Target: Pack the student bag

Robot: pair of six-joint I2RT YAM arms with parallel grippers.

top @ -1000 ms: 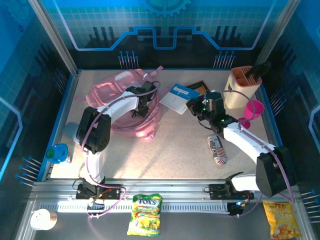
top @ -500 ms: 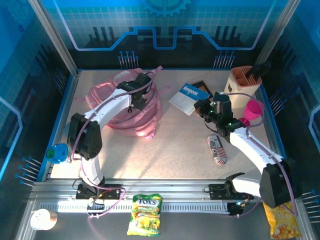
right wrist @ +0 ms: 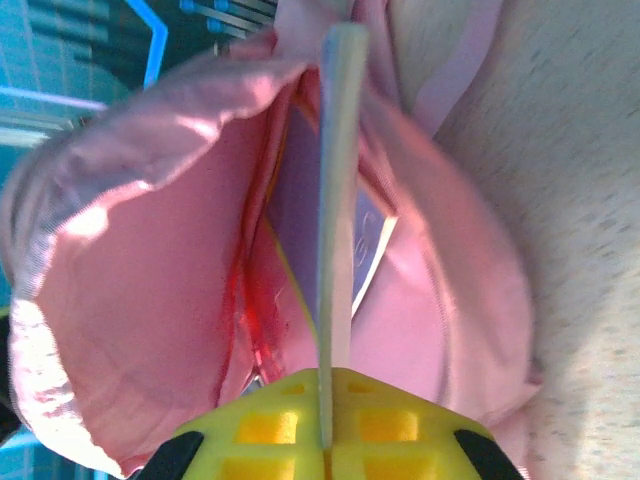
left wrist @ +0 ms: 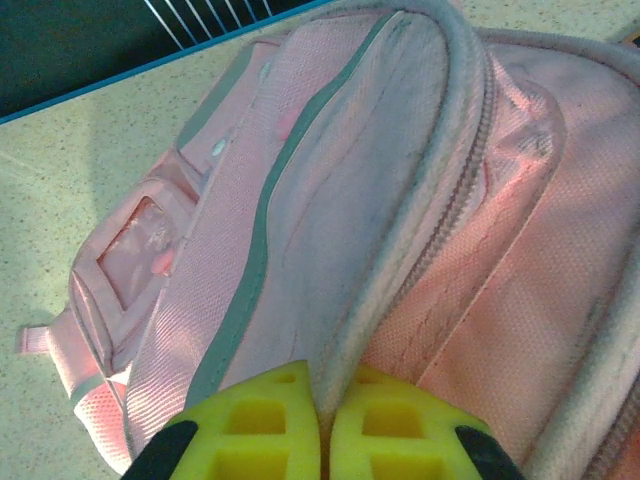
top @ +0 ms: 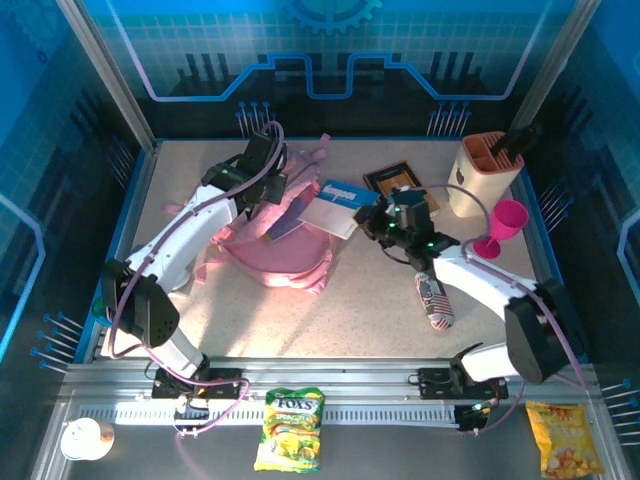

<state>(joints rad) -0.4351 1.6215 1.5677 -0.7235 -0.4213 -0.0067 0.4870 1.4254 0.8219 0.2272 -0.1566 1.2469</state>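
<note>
Pink-mouthed start only: pinching student bag [left wrist: 400, 200] open with left gripper [left wrist: 320, 395], feeding clamped notebook [right wrist: 338, 200] in with right gripper [right wrist: 328, 400]; plenty seemingly left.

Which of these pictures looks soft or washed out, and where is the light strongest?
Right wrist view: the book, edge-on and very close, looks soft, and a bright patch washes out part of the pink bag. Left wrist view: the bag is fairly sharp, the yellow fingers at the bottom edge softer. Top view: the table is brightly lit, the surroundings dim and blue.
</note>
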